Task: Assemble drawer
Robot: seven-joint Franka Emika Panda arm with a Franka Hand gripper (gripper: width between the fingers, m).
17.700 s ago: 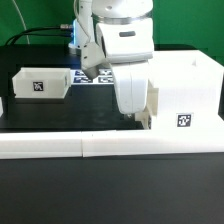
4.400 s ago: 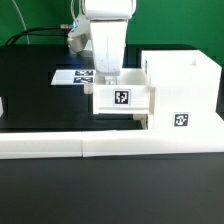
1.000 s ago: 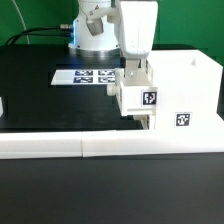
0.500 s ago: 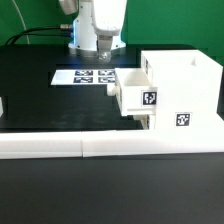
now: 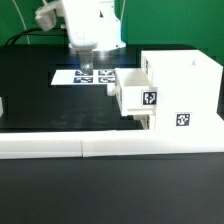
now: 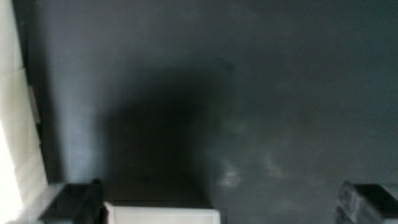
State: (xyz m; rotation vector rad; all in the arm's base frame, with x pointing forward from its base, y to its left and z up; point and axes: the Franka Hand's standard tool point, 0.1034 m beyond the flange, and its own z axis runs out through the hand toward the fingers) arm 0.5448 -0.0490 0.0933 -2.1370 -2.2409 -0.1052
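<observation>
The large white housing [image 5: 182, 88] stands at the exterior view's right, with a tag on its front. A small white tray [image 5: 134, 92] with a tag sits partly inside the housing's open side and sticks out toward the left. My gripper [image 5: 92, 60] hangs above the black table in front of the marker board, up and left of the tray, apart from it. In the wrist view the gripper [image 6: 221, 203] is open and empty. Its dark fingertips [image 6: 71, 200] stand wide apart over the black table. A second tray [image 5: 2, 106] barely shows at the left edge.
The marker board [image 5: 88, 77] lies flat on the black table behind the tray. Long low white bars [image 5: 100, 146] run along the front edge. In the wrist view a white strip [image 6: 15, 110] and a white block [image 6: 160, 213] show, which I cannot identify.
The gripper carried the tray to the housing, pushed it partly in and let go. It then rose and moved to the exterior view's left. The tray stays in the housing.
</observation>
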